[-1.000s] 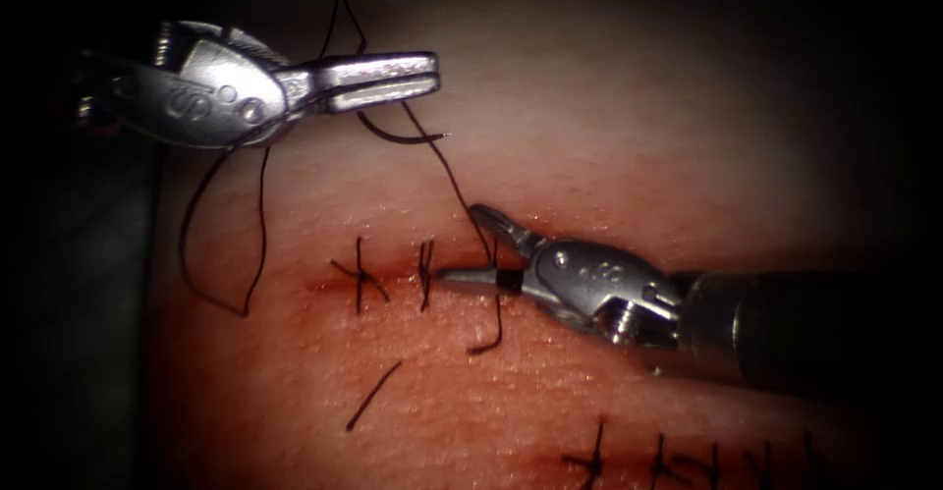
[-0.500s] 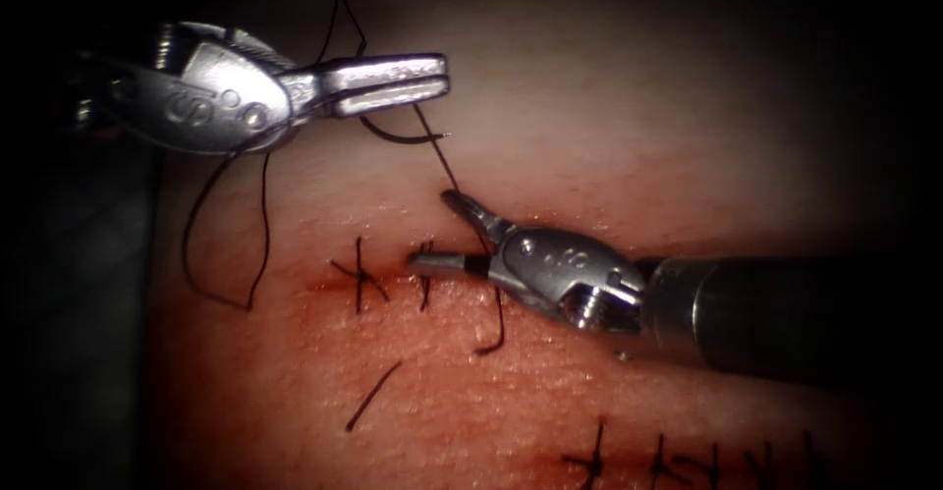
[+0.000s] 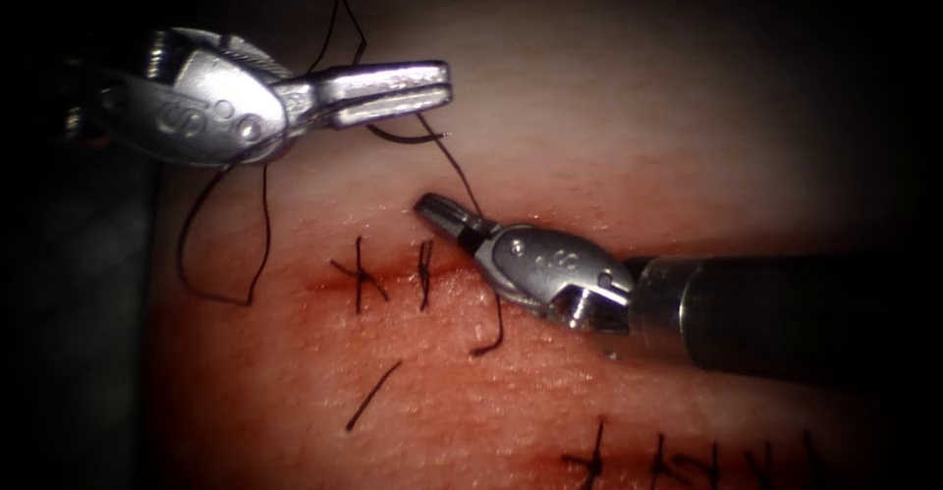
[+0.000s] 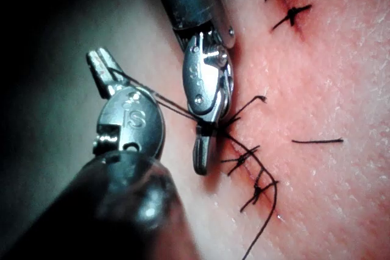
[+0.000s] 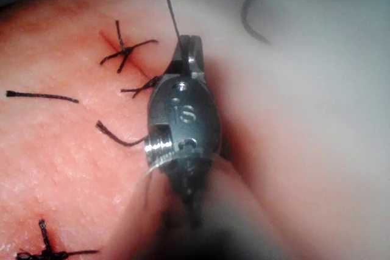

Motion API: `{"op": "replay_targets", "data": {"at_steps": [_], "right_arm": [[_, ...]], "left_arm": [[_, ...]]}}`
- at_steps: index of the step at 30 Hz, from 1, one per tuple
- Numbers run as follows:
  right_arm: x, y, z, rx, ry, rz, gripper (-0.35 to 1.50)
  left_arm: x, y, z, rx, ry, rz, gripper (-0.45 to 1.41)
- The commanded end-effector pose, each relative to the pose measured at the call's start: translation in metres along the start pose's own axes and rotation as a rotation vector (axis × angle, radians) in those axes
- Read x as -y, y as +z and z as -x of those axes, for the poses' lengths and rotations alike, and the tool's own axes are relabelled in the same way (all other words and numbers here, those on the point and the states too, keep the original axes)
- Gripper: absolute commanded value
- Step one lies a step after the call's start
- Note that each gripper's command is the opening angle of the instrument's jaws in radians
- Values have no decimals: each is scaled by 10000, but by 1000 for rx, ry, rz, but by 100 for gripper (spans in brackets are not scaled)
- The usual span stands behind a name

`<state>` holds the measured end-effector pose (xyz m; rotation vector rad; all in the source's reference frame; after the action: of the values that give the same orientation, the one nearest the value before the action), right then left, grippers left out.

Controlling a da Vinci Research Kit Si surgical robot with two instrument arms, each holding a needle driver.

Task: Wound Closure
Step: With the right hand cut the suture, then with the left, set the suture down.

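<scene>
My left tool (image 3: 437, 82) hovers above the tissue, left of and beyond the cut, jaws shut on the thread (image 3: 454, 171). That strand slants down to my right tool (image 3: 429, 205), whose jaws are shut on it deep near the hinge, over the cut (image 3: 393, 272). The left wrist view has the same strand (image 4: 170, 105) running from the left tool (image 4: 97, 59) into the right tool (image 4: 201, 164). The thin curved needle (image 3: 403, 138) lies free of the tissue just below the left jaws; neither tool holds it. A short tail (image 3: 494, 328) hangs under the right tool.
Two tied stitches (image 3: 359, 274) (image 3: 424, 274) cross the cut, with red fluid around them. A loose cut piece of thread (image 3: 373, 397) lies nearer the front. Another stitched row (image 3: 594, 461) runs along the bottom right. A thread loop (image 3: 221, 245) trails off the left tool.
My right tool slid left and up along the strand with its jaws open, then shut them on the thread. The left tool barely moved.
</scene>
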<state>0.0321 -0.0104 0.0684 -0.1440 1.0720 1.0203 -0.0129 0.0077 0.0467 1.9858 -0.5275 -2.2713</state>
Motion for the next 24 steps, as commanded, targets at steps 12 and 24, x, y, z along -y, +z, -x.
{"op": "replay_targets", "data": {"at_steps": [12,24], "right_arm": [[-41,-54,-1,-61,-128,-177,148],[-79,-118,-22,-10,-431,-158,148]], "left_arm": [[-46,-43,-24,-39,25,31,-45],[-153,-60,-73,-204,-62,81,-45]]}}
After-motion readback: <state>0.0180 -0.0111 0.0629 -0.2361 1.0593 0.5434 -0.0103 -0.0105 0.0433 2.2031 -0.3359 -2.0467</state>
